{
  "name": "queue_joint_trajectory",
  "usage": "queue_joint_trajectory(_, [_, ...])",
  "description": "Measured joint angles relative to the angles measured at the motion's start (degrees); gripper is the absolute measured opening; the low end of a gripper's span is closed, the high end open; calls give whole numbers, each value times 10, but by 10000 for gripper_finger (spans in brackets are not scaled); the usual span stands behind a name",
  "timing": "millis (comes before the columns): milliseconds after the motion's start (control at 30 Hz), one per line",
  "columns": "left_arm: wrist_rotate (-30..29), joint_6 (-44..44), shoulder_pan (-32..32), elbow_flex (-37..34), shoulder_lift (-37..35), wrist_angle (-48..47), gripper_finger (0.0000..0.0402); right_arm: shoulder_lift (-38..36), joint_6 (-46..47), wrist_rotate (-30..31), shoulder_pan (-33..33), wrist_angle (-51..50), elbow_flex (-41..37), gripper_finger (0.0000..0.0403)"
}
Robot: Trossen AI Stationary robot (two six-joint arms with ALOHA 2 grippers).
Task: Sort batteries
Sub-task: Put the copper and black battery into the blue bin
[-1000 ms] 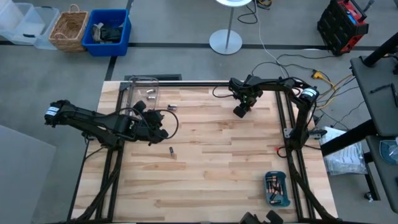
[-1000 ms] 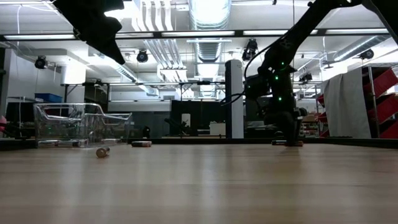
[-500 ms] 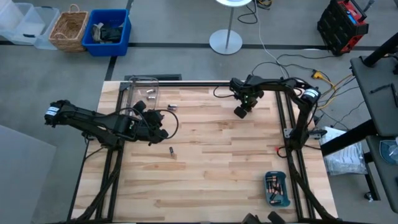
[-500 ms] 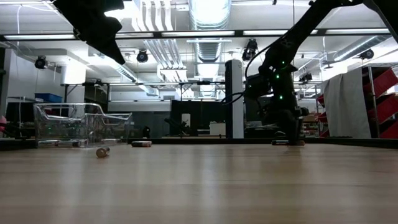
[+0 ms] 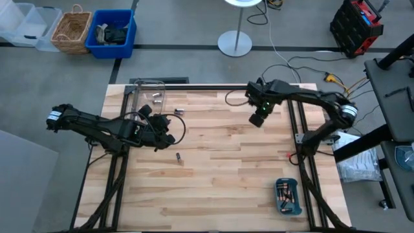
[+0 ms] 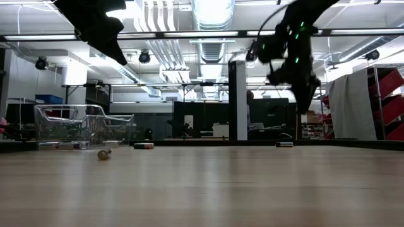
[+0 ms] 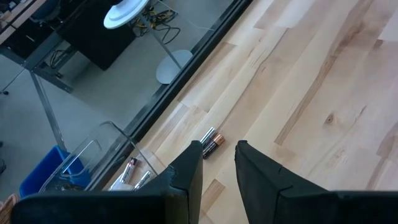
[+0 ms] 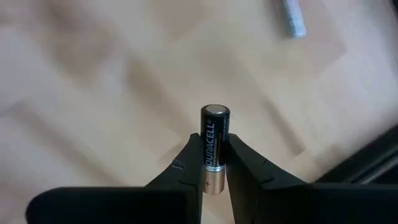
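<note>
Battery [image 8: 215, 140] is pinched roughly level in the right claw [image 8: 214, 163] above the bench [image 5: 220, 168]. Left claw [image 7: 217, 163] hangs slightly parted, empty.

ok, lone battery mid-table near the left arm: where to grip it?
Grip the lone battery across the middle of its body, coming straight down. It lies flat on the table, long axis roughly toward the near edge, so set the fingers either side of that axis. Nothing crowds it. The left gripper hovers closest; the right gripper already holds a battery.
</note>
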Motion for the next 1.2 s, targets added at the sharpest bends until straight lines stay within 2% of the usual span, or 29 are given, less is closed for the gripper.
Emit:
queue_joint_trajectory(267, [0,0,0,0,0,0,75,-117,35,-53,140,-31,0,37])
queue_joint_trajectory(500, [0,0,0,0,0,1,75,-148,82,-63,303,-56,-3,35])
queue_joint_trajectory(767, [0,-2,0,0,0,1,75,-144,90,-181,501,-61,-30,34])
queue_joint_trajectory(933, [0,-2,0,0,0,1,75,-144,190,-247,627,-58,-55,34])
queue_joint_trajectory(1033, [0,-2,0,0,0,1,75,-143,254,-240,695,-29,-69,34])
queue_joint_trajectory(1200, [0,-2,0,0,0,1,75,-138,320,-135,788,31,-93,34])
